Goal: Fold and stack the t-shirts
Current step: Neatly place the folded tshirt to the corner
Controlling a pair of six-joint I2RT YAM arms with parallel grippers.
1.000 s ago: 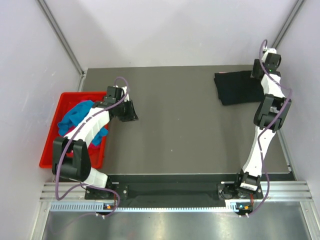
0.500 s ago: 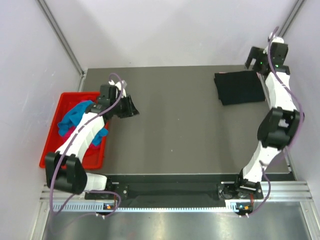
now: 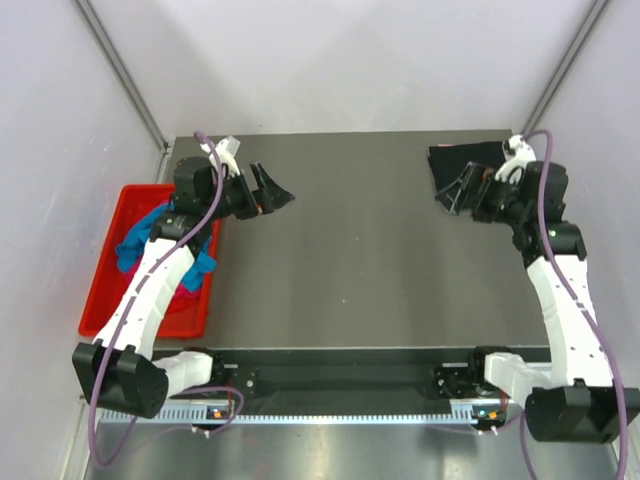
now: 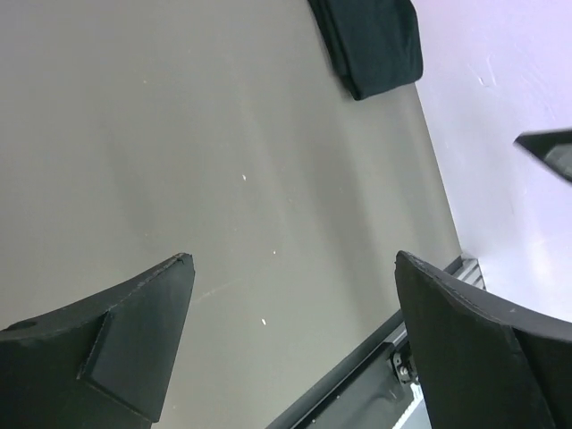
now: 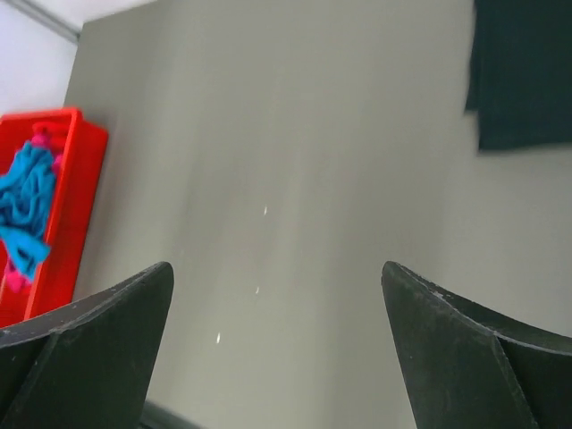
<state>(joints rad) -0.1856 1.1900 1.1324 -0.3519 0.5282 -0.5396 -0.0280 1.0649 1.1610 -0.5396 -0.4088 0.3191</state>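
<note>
Top external view: my left tool (image 3: pixel 274 189) and right tool (image 3: pixel 458 192) both hang with fingers spread wide and nothing in either, above the tabletop (image 3: pixel 360 270). Near the right tool, the black t-shirt (image 3: pixel 452 158) lies folded at the far right corner. The turquoise t-shirt (image 3: pixel 138 238) and magenta t-shirt (image 5: pixel 12 279) sit crumpled in the red tray (image 3: pixel 98 300) by my left arm. I judge them light, limp and prone to bunching. I'd pinch a raised fold of the turquoise, which lies on top.
</note>
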